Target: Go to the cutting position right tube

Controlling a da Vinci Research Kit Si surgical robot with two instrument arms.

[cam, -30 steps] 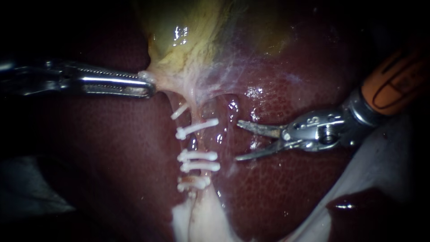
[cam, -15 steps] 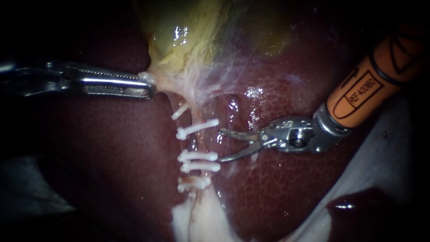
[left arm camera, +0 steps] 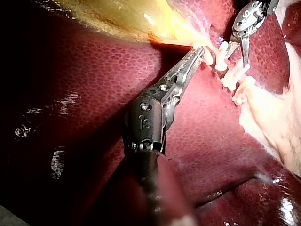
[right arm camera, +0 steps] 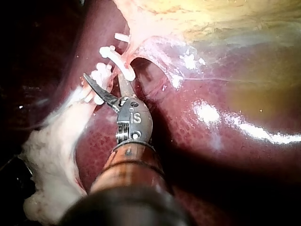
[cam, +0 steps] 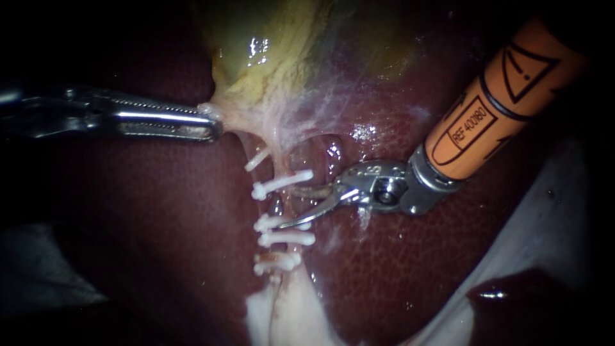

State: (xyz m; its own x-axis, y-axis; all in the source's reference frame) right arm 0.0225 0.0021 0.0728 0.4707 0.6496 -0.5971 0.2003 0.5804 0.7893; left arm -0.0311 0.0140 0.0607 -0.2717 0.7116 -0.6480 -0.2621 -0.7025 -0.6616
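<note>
The right tube point(cam: 289, 204) runs down from the gallbladder point(cam: 269, 57) and carries white clips, one above point(cam: 280, 182) and two below point(cam: 285, 230). My right instrument point(cam: 291, 206), orange-shafted with curved blades, stands open, one blade on each side of this tube in the gap between the clips. In the right wrist view its blades point(right arm camera: 110, 84) spread around the clipped tube point(right arm camera: 117, 66). My left instrument point(cam: 214, 125) is shut on the pale gallbladder neck tissue and holds it leftward; the left wrist view shows the same grip point(left arm camera: 197, 54).
Dark red liver point(cam: 397, 269) lies under and around everything. A smaller clip point(cam: 256, 159) sits on the left tube. Another clip point(cam: 275, 261) lies lower down, above pale fatty tissue point(cam: 282, 320). Whitish tissue point(cam: 551, 224) lies at the right.
My right instrument has advanced leftward from the liver surface, its open blades now straddling the right tube between the clips. The left instrument has held still.
</note>
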